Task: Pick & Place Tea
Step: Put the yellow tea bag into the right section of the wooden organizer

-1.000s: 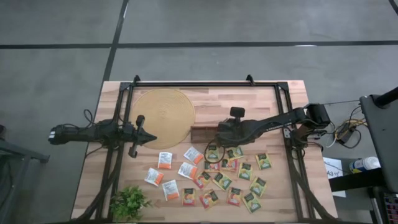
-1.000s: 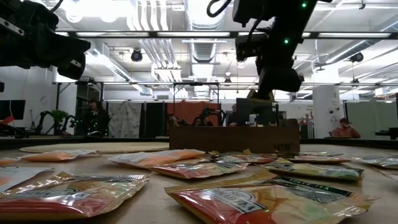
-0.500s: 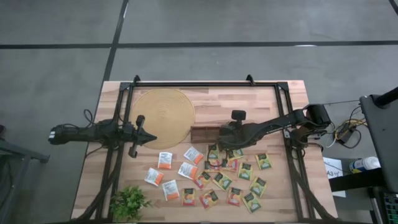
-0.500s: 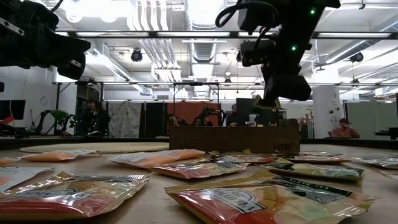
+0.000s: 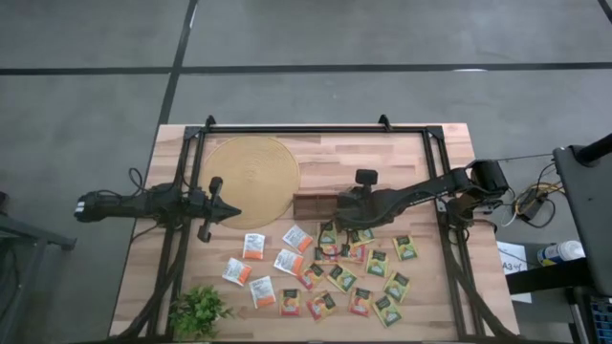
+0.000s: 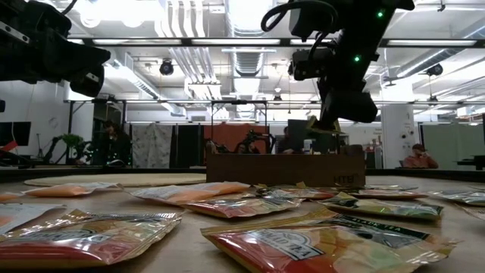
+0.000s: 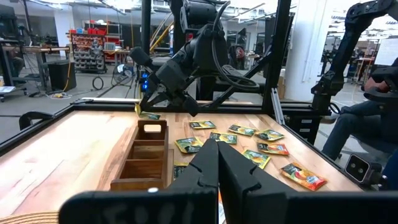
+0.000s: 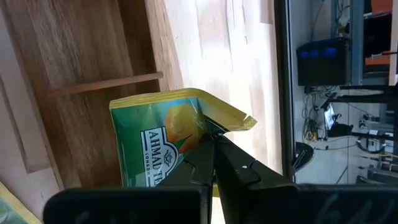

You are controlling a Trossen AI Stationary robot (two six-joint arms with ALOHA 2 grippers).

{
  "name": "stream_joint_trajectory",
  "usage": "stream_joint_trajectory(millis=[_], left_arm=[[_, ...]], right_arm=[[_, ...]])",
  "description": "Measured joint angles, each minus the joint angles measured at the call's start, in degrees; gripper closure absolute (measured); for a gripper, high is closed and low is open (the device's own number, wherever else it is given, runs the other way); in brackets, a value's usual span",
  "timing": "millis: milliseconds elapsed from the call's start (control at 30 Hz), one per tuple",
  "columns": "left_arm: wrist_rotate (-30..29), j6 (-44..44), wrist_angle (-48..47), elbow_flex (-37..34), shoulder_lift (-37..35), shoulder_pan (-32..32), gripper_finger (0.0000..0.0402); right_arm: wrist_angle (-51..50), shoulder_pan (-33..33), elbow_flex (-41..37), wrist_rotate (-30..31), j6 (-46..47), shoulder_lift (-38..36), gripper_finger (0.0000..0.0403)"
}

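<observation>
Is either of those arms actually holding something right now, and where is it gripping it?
Yes. The right gripper pinches a green and yellow tea sachet by one edge, above the wooden tray. The left gripper is shut on nothing.

— What carried everything?

— A light wooden table with a black frame along its edges.

— What lay on it?

— A round woven mat sat toward the far left corner. A brown wooden compartment tray lay just beside the mat, near the table's middle. Tea sachets were scattered flat across the near half, green-yellow ones mostly toward the right edge, orange and white ones further left. A small leafy plant stood at the near left corner.
</observation>
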Motion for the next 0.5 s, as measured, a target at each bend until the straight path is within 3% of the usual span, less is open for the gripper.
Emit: stream_joint_trajectory(millis=[233, 500], left_arm=[[0.0, 0.0, 0.0, 0.0, 0.0, 0.0, 0.0401], [0.0, 0.0, 0.0, 0.0, 0.0, 0.0, 0.0401]], right_arm=[[0.2, 0.0, -0.6, 0.0, 0.2, 0.0, 0.0384], [0.0, -0.1, -2.3, -0.4, 3.6, 0.0, 0.0321]])
